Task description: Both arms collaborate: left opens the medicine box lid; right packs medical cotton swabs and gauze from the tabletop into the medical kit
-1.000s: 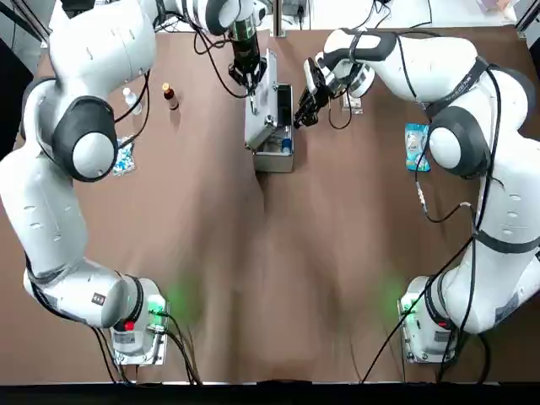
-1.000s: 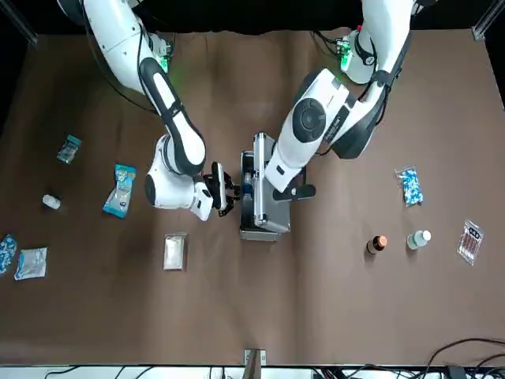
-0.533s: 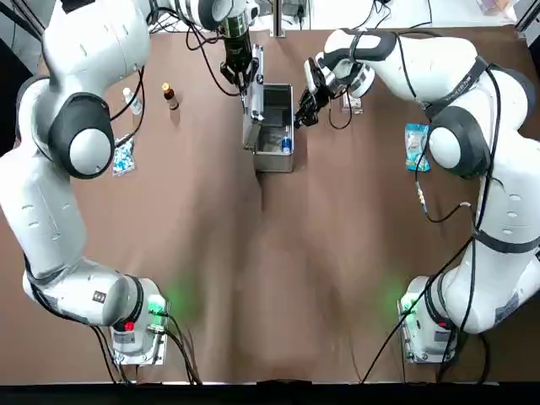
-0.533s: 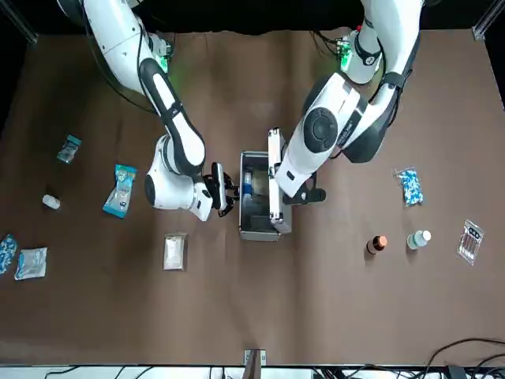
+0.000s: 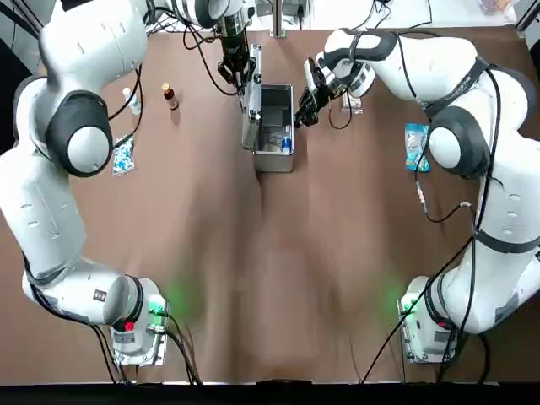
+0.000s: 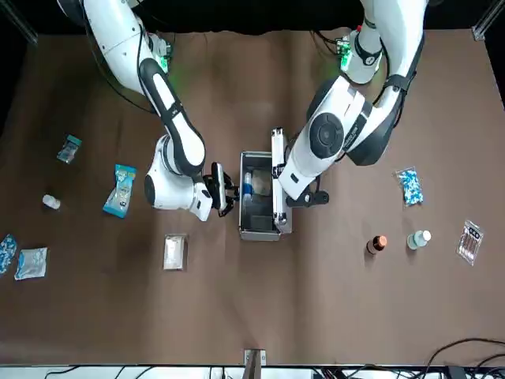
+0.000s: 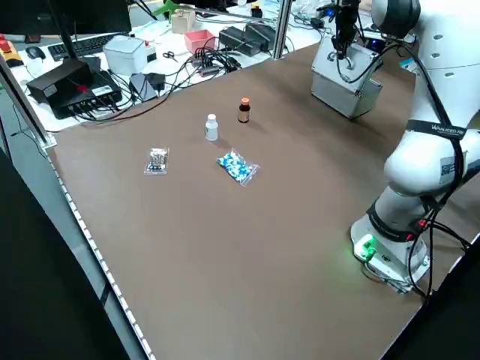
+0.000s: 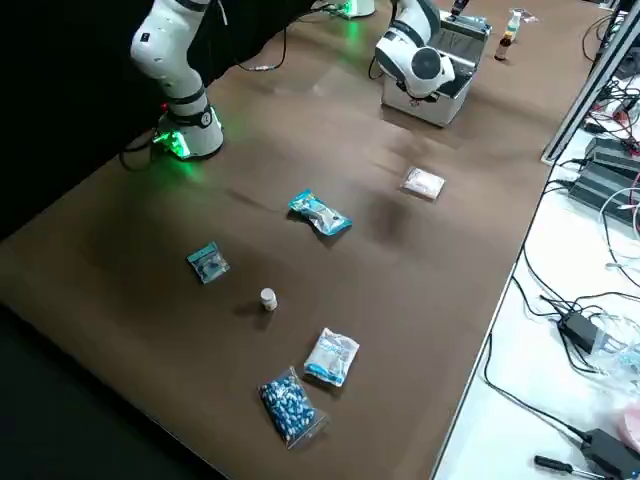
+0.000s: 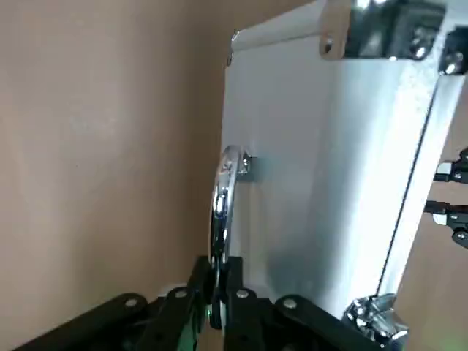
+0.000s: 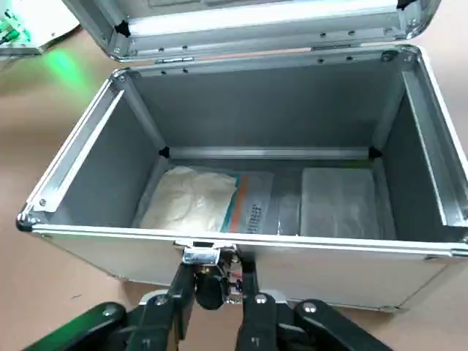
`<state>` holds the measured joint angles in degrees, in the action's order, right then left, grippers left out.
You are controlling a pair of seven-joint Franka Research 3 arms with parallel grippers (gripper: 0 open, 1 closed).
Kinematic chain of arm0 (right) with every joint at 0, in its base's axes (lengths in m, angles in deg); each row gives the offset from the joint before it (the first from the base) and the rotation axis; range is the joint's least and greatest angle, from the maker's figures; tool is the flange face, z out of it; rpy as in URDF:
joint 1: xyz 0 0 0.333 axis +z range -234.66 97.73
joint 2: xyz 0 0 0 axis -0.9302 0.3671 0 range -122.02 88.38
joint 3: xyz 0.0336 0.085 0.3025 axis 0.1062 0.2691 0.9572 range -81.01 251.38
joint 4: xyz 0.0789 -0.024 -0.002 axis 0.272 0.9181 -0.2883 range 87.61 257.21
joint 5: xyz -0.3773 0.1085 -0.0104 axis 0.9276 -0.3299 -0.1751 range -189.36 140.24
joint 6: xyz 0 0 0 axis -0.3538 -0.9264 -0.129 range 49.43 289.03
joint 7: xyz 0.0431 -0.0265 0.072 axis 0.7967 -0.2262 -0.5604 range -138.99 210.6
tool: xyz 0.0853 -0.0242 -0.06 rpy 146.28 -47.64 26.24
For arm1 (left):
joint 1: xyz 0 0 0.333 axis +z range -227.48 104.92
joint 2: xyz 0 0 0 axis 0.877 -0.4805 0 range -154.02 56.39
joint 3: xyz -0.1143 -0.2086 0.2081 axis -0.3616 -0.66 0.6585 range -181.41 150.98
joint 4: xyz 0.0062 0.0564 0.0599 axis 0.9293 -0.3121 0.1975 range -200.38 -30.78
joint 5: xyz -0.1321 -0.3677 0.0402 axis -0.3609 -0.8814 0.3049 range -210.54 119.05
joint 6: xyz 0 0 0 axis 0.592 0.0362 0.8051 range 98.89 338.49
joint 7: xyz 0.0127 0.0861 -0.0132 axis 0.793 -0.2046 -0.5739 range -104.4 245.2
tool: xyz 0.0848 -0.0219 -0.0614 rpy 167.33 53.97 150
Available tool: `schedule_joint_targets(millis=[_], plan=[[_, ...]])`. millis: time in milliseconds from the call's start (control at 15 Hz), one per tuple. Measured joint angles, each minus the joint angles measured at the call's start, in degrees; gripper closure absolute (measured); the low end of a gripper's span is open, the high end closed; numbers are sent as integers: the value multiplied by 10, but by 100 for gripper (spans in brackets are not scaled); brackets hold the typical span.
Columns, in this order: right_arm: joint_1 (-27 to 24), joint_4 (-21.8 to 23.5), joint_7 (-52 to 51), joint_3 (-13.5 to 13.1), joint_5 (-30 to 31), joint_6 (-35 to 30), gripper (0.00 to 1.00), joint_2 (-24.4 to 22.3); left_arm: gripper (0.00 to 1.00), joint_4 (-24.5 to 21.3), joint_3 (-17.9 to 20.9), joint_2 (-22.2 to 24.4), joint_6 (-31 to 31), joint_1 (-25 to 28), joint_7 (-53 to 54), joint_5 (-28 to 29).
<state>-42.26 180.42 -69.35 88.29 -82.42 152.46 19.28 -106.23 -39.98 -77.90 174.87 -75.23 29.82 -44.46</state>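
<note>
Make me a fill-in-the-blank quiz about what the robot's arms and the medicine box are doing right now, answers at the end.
The lid of the metal box is ____. The left gripper is closed on the lid's ____. The right gripper is at the box's front ____. Of the two bottles standing on the table, the brown one has an ____ cap.

Missing words: open; handle; latch; orange.

The left arm (image 5: 51, 198) arches forward from its base and bends inward, its gripper (image 9: 217, 269) far out front, jaws drawn together. The right arm (image 5: 502, 198) reaches forward and inward, elbow bent, its gripper (image 10: 218, 269) near the left one, jaws parted.
</note>
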Motion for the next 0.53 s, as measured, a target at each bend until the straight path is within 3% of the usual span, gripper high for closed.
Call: schedule_joint_targets(millis=[200,333,533], plan=[[0,0,-2,0,0,-2,69,0,76,-1,8,0,8,14,5,13],[0,0,-2,0,0,-2,69,0,62,-1,10,-1,-2,35,33,14],[0,0,-2,0,0,-2,69,0,54,-1,11,0,-14,45,54,14]])
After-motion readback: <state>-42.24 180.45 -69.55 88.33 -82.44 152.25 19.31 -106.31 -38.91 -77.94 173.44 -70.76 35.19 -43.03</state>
